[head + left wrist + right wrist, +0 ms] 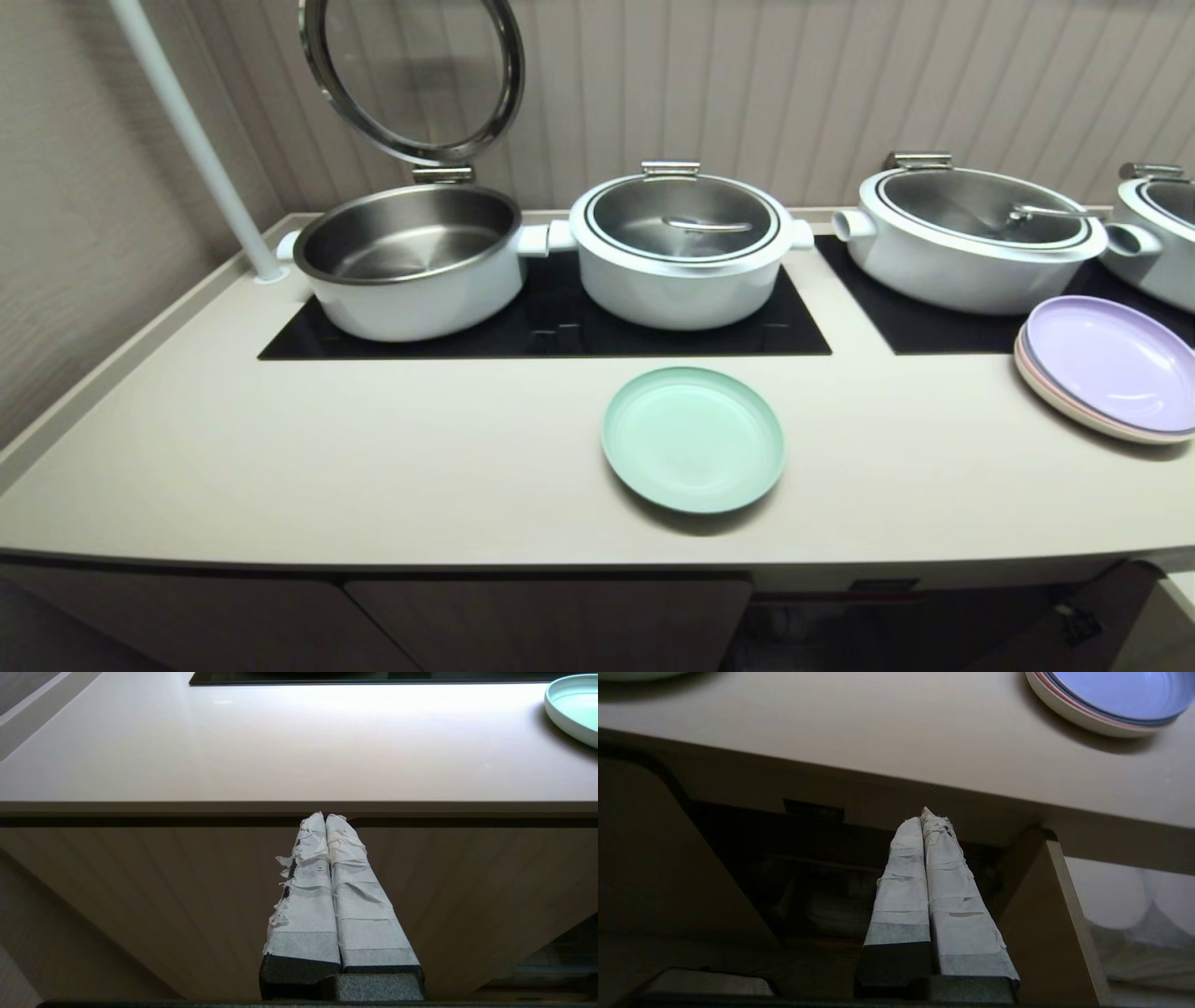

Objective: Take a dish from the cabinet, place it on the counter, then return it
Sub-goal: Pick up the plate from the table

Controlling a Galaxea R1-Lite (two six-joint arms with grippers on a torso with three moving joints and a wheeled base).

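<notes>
The dish (693, 439), a plain mint-green plate, lies flat on the counter (373, 448) just in front of the black cooktop (560, 336). Neither gripper shows in the head view. My left gripper (325, 815) is shut and empty, held low before a closed ribbed door, with the dish (577, 707) off to one side on the worktop. My right gripper (924, 814) is also shut and empty, pointing into the dark open cabinet (784, 882) under the counter edge; its door (1045, 924) stands open beside it. A sliver of the dish (635, 675) shows above.
A stack of plates with a lilac one on top (1111, 364) sits at the counter's right. Several white pots stand on the cooktops; the left pot (411, 257) has its glass lid raised. A white pole (201, 149) rises at back left.
</notes>
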